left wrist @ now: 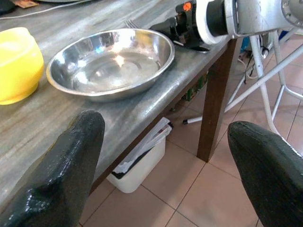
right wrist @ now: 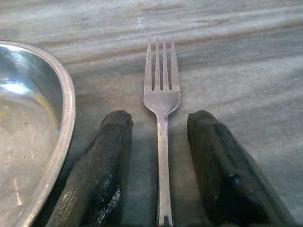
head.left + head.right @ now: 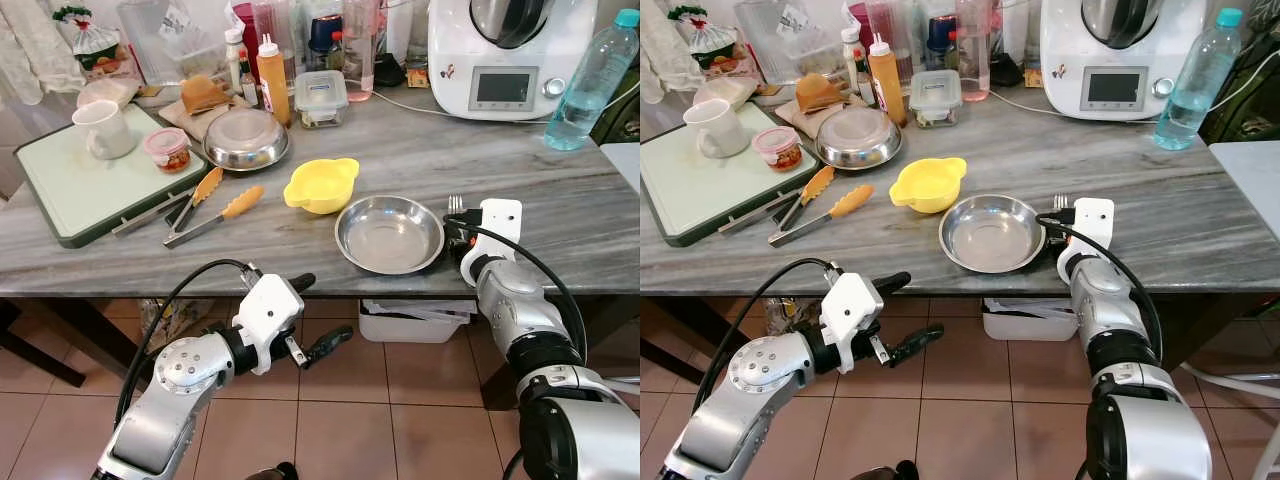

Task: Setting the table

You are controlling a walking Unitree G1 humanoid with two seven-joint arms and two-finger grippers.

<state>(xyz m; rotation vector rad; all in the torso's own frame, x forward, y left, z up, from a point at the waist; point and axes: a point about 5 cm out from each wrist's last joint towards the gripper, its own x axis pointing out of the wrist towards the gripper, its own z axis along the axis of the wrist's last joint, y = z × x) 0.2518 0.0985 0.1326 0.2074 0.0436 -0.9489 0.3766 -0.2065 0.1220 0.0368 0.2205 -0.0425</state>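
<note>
Lying flat on grey marble-look table (image 3: 560, 215), fork (image 2: 161, 101) w/ tines pointing away from robot, just right of steel plate (image 3: 389, 234); sitting astride fork handle, right gripper (image 2: 161, 165), fingers (image 2: 102, 165) spread a little, one each side, not pinching metal, resting low on tabletop; plate shallow & holding nothing, standing near front edge of table; sitting just behind-left of plate, yellow bowl (image 3: 321, 184) w/ two small handles, contents not showing; hanging just in front of table edge over tiled floor, left gripper (image 3: 318, 320), fingers wide apart, gripping nothing; lying left of yellow bowl, tongs (image 3: 213, 208) w/ orange tips; resting upside down further back, steel bowl (image 3: 246, 139); standing on pale green tray (image 3: 70, 190), white mug (image 3: 102, 129) & small red-lidded tub (image 3: 167, 149); sitting behind, orange squeeze bottle (image 3: 272, 80) & clear lidded box (image 3: 321, 98), contents hard to tell; standing at back right, white kitchen appliance (image 3: 500, 60) & water bottle (image 3: 591, 82), partly filled w/ clear liquid; showing under table, white bin (image 3: 412, 322).
</note>
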